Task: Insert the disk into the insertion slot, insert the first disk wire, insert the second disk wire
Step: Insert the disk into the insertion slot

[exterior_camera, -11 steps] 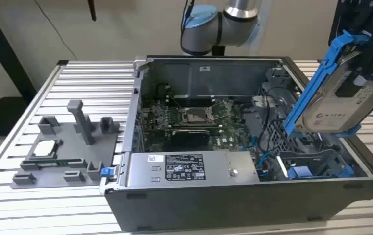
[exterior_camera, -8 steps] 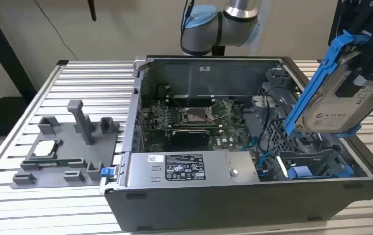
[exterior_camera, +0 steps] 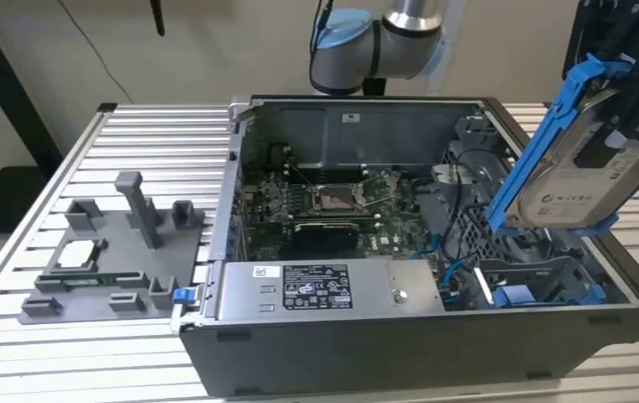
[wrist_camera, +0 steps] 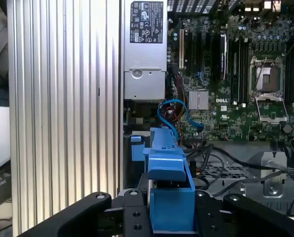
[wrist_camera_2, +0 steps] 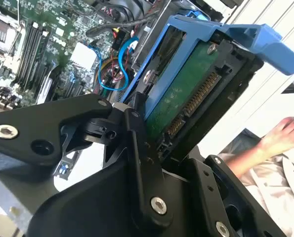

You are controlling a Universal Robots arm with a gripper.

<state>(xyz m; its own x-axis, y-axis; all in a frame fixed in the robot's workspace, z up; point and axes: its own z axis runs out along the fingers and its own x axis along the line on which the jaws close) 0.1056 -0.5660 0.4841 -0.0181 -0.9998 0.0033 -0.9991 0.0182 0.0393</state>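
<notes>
My gripper (exterior_camera: 630, 113) hangs above the open computer case's right side in the exterior view, shut on the disk (exterior_camera: 580, 180). The disk is a silver-grey drive with a white label in a bright blue carrier frame, held tilted and clear of the case. In the second wrist view the disk's green circuit-board underside (wrist_camera_2: 186, 94) and connector show between the black fingers (wrist_camera_2: 137, 133). The first wrist view has the blue carrier (wrist_camera: 167, 168) edge-on between the fingers. The insertion slot (exterior_camera: 537, 279), a grey metal bay with blue tabs, lies below the disk at the case's near right corner. Blue wires (exterior_camera: 452, 270) curl beside it.
A grey power-supply box (exterior_camera: 331, 290) fills the case's near side, with the motherboard (exterior_camera: 331, 206) behind it. A grey fixture (exterior_camera: 117, 252) with small parts stands on the slatted table (exterior_camera: 28, 336) at the exterior view's left. A person's hand (wrist_camera_2: 285, 133) is in the second wrist view.
</notes>
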